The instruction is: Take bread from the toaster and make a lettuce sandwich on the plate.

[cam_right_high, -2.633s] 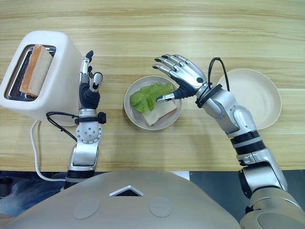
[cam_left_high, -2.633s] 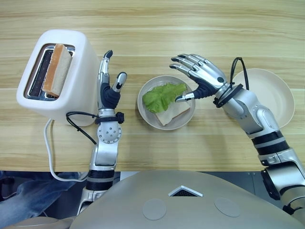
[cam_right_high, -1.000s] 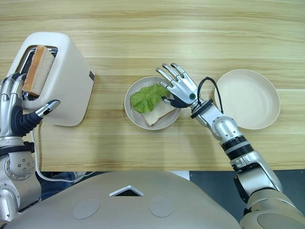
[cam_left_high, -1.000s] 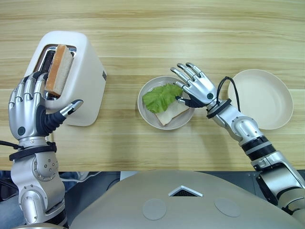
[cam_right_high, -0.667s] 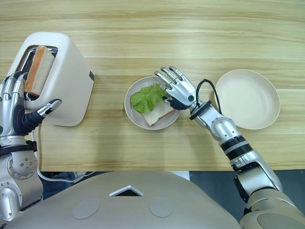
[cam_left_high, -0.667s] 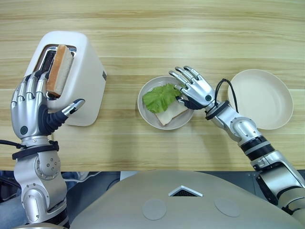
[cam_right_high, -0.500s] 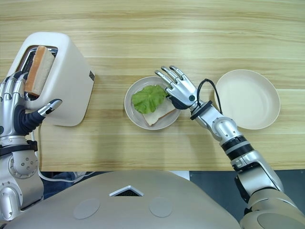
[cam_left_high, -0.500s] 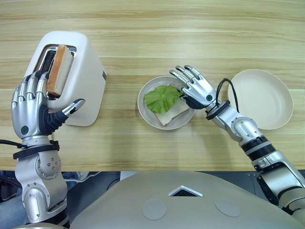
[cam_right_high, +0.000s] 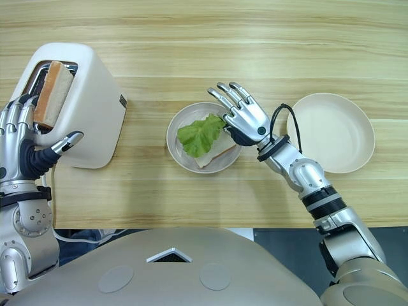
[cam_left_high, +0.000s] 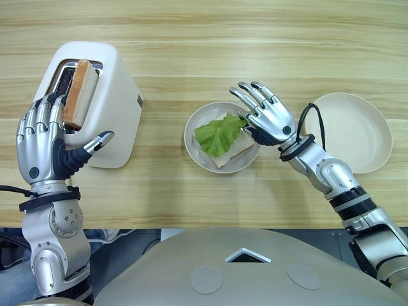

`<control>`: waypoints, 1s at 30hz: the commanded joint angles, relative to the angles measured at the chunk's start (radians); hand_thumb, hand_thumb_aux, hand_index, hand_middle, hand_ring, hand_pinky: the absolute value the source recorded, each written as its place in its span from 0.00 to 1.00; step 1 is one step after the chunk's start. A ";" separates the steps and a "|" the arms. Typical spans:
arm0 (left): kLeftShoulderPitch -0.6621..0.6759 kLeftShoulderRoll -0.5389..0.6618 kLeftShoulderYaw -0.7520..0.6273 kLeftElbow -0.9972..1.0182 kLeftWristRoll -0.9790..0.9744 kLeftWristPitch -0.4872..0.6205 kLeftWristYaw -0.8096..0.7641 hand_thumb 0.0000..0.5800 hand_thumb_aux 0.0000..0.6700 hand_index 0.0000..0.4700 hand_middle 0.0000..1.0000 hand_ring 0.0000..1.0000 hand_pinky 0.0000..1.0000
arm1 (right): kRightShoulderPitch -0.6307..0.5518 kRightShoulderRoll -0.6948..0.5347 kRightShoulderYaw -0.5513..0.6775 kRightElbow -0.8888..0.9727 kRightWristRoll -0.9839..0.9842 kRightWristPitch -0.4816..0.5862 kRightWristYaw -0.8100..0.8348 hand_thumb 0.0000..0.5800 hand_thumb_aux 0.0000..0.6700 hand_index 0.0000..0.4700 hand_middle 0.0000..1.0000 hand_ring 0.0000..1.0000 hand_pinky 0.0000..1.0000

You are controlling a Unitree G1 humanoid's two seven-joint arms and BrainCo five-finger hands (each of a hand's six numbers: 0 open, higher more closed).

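Right hand (cam_left_high: 268, 118): held over the plate's (cam_left_high: 189, 141) right rim, back uppermost, meeting the right tip of the lettuce (cam_left_high: 217, 134). Whether it has hold of the leaf cannot be told.
Right arm: comes in low from the plate's near right, forearm slanting up to the wrist.
Left hand (cam_left_high: 39, 148): well left of the plate, raised upright at the toaster's (cam_left_high: 111, 105) near-left corner, fingers bent over the top, thumb splayed across the front wall. It holds nothing.
Lettuce: lies on the plate across a bread slice (cam_left_high: 236, 151), covering its left part.
Lettuce handling, judged: very light, limp, easily torn. A soft pinch at an edge should serve.
Toaster bread (cam_left_high: 80, 94): stands in the slot, upper part proud of the top, well left of the plate.
Toaster bread handling, judged: light, fairly stiff, crumbly under pressure. Take it by the two flat faces of the exposed part and lift straight out.
Empty dish (cam_left_high: 357, 131): just right of the plate, beyond the right wrist.
Progress, judged: base slice and leaf are placed, and the top slice is not yet drawn.
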 commanded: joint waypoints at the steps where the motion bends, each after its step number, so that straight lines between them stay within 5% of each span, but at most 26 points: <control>1: 0.004 0.006 -0.017 0.019 0.004 -0.001 -0.015 0.00 0.00 0.00 0.00 0.00 0.00 | 0.017 -0.018 0.006 0.015 0.004 -0.011 0.027 1.00 1.00 1.00 0.00 0.00 0.00; 6: 0.007 0.007 -0.024 0.027 0.000 -0.002 -0.013 0.00 0.00 0.00 0.00 0.00 0.00 | 0.006 -0.021 0.009 0.072 0.000 -0.003 0.049 1.00 1.00 1.00 0.00 0.00 0.00; 7: 0.007 0.007 -0.026 0.028 0.000 -0.003 -0.012 0.00 0.00 0.00 0.00 0.00 0.00 | 0.002 -0.019 0.015 0.082 -0.004 -0.003 0.055 0.00 0.00 0.00 0.00 0.00 0.00; 14: 0.000 0.011 -0.028 0.023 -0.004 -0.002 -0.013 0.00 0.00 0.00 0.00 0.00 0.00 | 0.044 -0.082 -0.029 -0.007 0.012 -0.002 0.082 0.00 0.00 0.00 0.00 0.00 0.00; 20: -0.022 0.029 -0.048 0.018 0.008 -0.010 -0.030 0.00 0.00 0.00 0.00 0.00 0.00 | 0.207 -0.150 -0.155 -0.260 0.096 0.008 0.151 0.00 0.00 0.00 0.00 0.00 0.00; 30: -0.045 0.043 -0.037 0.020 0.034 0.010 -0.021 0.00 0.00 0.00 0.00 0.00 0.00 | 0.290 -0.122 -0.308 -0.388 0.209 0.006 0.217 0.00 0.00 0.00 0.00 0.00 0.00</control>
